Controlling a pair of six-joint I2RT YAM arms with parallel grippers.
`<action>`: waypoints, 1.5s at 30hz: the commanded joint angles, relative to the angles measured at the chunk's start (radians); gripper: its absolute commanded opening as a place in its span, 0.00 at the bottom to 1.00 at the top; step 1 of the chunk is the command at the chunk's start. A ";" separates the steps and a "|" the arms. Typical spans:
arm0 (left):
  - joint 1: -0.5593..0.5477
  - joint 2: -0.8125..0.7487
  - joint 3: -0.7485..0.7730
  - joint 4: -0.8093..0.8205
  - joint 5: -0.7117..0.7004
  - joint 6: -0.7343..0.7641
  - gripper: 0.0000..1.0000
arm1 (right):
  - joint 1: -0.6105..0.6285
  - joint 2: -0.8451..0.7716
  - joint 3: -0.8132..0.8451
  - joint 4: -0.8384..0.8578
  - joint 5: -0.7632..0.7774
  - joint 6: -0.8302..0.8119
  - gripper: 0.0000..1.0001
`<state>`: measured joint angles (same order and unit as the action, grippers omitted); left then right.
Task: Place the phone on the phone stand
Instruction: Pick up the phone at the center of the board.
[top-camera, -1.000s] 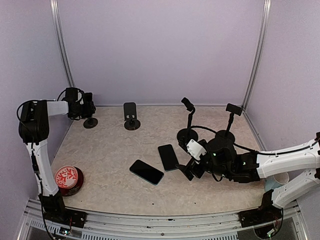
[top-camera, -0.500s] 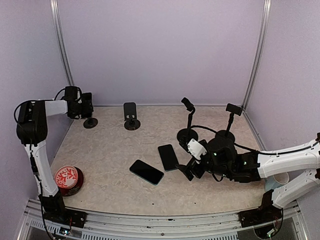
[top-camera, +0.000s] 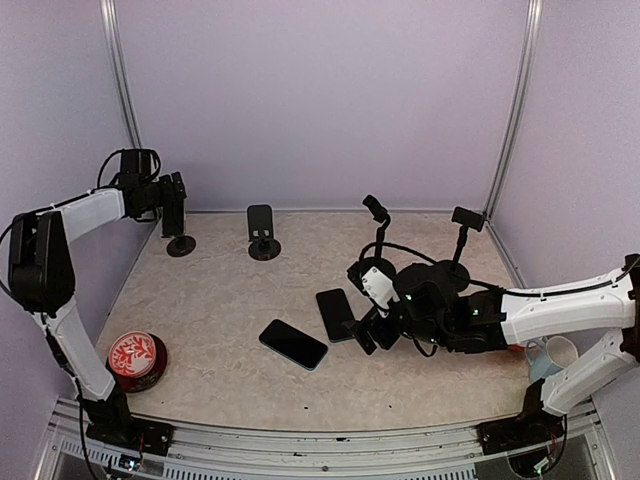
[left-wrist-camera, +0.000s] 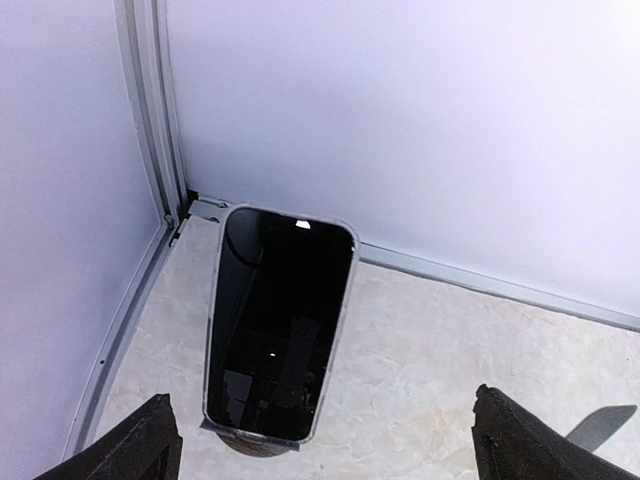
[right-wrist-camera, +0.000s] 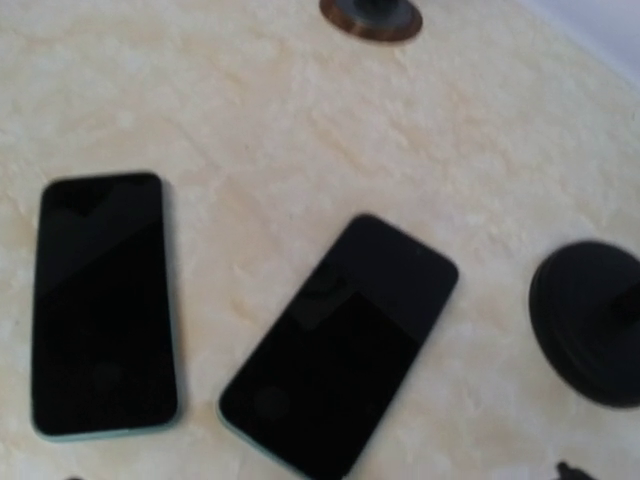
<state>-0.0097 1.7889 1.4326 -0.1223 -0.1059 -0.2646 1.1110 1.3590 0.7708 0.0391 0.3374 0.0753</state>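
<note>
We see the left hand wide open and empty, up at the far-left corner. The phone stands upright on the phone stand there, beyond the fingertips, touching neither; we think it's seated properly, but the cradle is hidden behind it. Right hand also fully open, empty, low over the worktop, just right of a second phone lying flat; a third phone lies nearer, further left.

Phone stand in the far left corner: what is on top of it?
A phone with a dark screen and a light case stands upright on it. Of the phone stand only the round base shows; the phone hides its holder, so how it sits cannot be seen.
</note>
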 joint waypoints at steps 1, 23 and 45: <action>-0.033 -0.078 -0.058 -0.029 -0.016 -0.042 0.99 | -0.004 0.020 0.028 -0.065 0.029 0.065 1.00; -0.333 -0.438 -0.340 -0.045 -0.045 -0.142 0.99 | -0.139 -0.179 -0.168 -0.201 0.119 0.451 1.00; -0.524 -0.519 -0.498 -0.032 -0.044 -0.194 0.99 | -0.416 -0.284 -0.330 -0.271 0.041 0.622 1.00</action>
<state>-0.5087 1.2560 0.9474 -0.1619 -0.1390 -0.4458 0.7158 1.0546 0.4438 -0.2039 0.3931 0.6685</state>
